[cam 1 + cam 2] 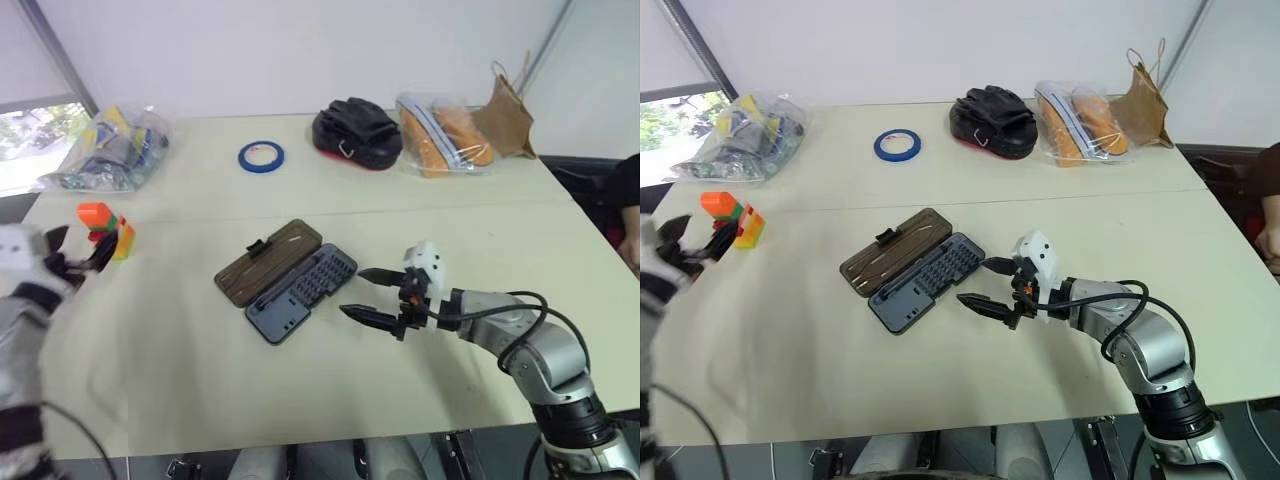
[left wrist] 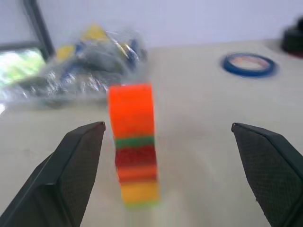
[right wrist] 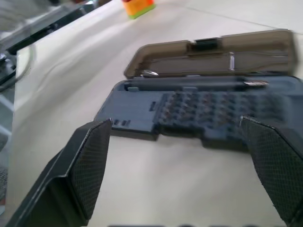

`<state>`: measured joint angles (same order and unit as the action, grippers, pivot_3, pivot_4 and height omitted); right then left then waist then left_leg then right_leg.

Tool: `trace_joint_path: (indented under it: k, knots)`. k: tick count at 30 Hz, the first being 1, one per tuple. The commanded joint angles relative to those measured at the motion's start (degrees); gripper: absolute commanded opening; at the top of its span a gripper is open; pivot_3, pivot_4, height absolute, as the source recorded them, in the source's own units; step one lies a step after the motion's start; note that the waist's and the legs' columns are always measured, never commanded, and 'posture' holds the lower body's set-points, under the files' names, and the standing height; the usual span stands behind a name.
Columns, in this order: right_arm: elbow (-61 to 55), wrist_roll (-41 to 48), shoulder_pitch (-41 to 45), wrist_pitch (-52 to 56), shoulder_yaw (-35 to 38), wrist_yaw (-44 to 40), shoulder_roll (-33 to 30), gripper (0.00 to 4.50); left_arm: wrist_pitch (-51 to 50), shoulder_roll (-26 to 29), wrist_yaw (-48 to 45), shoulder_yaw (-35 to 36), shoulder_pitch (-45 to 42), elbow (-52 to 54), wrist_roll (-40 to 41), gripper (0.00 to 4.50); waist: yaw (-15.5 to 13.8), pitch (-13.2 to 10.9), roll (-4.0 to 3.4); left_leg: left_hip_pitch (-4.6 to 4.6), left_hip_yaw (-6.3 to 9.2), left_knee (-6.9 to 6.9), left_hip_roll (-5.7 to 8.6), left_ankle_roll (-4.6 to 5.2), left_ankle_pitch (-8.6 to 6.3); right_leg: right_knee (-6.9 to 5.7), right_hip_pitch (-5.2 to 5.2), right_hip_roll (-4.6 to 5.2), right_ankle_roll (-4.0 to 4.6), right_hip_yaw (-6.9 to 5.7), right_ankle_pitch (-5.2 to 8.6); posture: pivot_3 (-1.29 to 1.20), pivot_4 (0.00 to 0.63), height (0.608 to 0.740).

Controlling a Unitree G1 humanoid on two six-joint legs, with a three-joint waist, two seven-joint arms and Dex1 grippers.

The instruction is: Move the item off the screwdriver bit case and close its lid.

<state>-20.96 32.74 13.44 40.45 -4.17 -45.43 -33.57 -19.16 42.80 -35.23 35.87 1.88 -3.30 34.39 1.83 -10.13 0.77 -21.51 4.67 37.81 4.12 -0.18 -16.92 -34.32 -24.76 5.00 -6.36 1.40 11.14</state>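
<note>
The item, a small block stack with orange on top and yellow at the bottom, stands upright on the table at the far left, off the case. My left gripper is open just in front of it; in the left wrist view the stack stands free between the spread fingers. The screwdriver bit case lies open in the middle, its dark brown lid flat beside the grey-blue tray. My right gripper is open just right of the tray, pointing at it.
At the back of the table lie a blue tape ring, a black pouch, a clear bag of orange things and a brown paper bag. A crinkled plastic bag sits back left. A person's arm shows at the right edge.
</note>
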Motion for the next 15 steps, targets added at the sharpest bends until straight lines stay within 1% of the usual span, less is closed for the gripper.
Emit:
trace_joint_path:
  k: [1, 3, 5, 7, 9, 10, 12, 13, 15]
  knots:
    - [-0.39, -0.08, 0.71, -1.76, 0.7, -0.68, 0.13, 4.5, -11.75, 2.51, -7.66, 4.92, 12.11, 9.18, 7.53, 4.48, 0.17, -0.04, -0.15, 0.04, 0.0, -0.03, 0.0, 0.0, 0.0, 0.0, 0.02, -0.01, 0.01, -0.01, 0.01, 0.0, 0.15, 0.74]
    - [0.03, -0.07, 1.4, -1.86, 0.84, -0.93, 0.26, 4.5, -15.2, 3.18, -11.39, 4.79, 18.33, 13.95, 9.73, 4.48, -0.04, -0.04, -0.15, 0.05, 0.01, -0.04, -0.03, 0.0, 0.0, 0.01, 0.06, -0.02, 0.07, -0.08, 0.05, 0.0, 0.15, 0.74]
    - [0.63, 0.06, 2.27, -2.03, 1.03, -1.23, 0.42, 4.5, -16.91, 3.29, -13.34, 3.71, 21.12, 17.39, 10.73, 4.48, -1.0, -0.05, -0.12, 0.07, 0.07, 0.03, -0.05, 0.0, 0.01, 0.06, 0.15, -0.04, 0.22, -0.17, 0.15, 0.0, 0.15, 0.74]
    - [1.41, -0.06, 4.04, -2.39, 1.09, -1.9, 0.26, 4.5, -17.78, 1.77, -11.02, -1.77, 16.35, 20.35, 10.91, 4.48, -1.85, -0.09, -0.2, 0.07, 0.11, 0.15, -0.05, -0.01, 0.01, 0.13, 0.28, -0.04, 0.25, -0.25, 0.17, 0.0, 0.15, 0.74]
    - [1.37, 0.16, 5.7, -2.12, 1.28, -2.43, -0.08, 4.5, -16.02, -0.58, -7.33, -7.83, 8.24, 19.66, 7.56, 4.48, -2.86, -0.12, -0.29, 0.09, 0.12, 0.28, -0.01, -0.01, 0.02, 0.18, 0.33, -0.01, 0.24, -0.35, 0.17, 0.0, 0.15, 0.74]
    - [1.14, 0.34, 6.15, -1.88, 1.41, -2.62, -0.24, 4.5, -15.79, -1.42, -6.19, -9.68, 5.48, 18.9, 6.39, 4.48, -2.95, -0.09, -0.24, 0.1, 0.16, 0.33, 0.0, -0.03, 0.03, 0.19, 0.4, 0.01, 0.23, -0.44, 0.16, 0.0, 0.15, 0.74]
    - [0.01, 1.5, 7.12, -0.61, 1.94, -3.06, -0.73, 4.5, -13.72, -3.02, -4.91, -15.54, -1.27, 16.37, 1.85, 4.48, -2.56, 0.01, -0.05, 0.05, 0.15, 0.36, 0.02, -0.04, 0.04, 0.15, 0.45, -0.02, 0.21, -0.45, 0.13, 0.0, 0.15, 0.74]
    - [-0.91, 2.01, 7.6, 0.2, 2.01, -3.07, -1.06, 4.5, -12.03, -3.72, -4.92, -19.35, -5.72, 13.34, -1.25, 4.48, -2.53, 0.02, -0.05, 0.04, 0.13, 0.32, 0.03, -0.04, 0.04, 0.13, 0.39, -0.02, 0.1, -0.43, 0.07, 0.0, 0.15, 0.74]
    - [-2.62, 2.72, 8.16, 1.5, 2.03, -2.86, -1.57, 4.5, -9.57, -4.71, -5.82, -24.68, -12.53, 7.53, -5.65, 4.48, -2.33, 0.02, -0.05, -0.03, 0.07, 0.25, 0.06, -0.04, 0.04, 0.09, 0.26, -0.01, 0.0, -0.38, -0.01, 0.0, 0.15, 0.74]
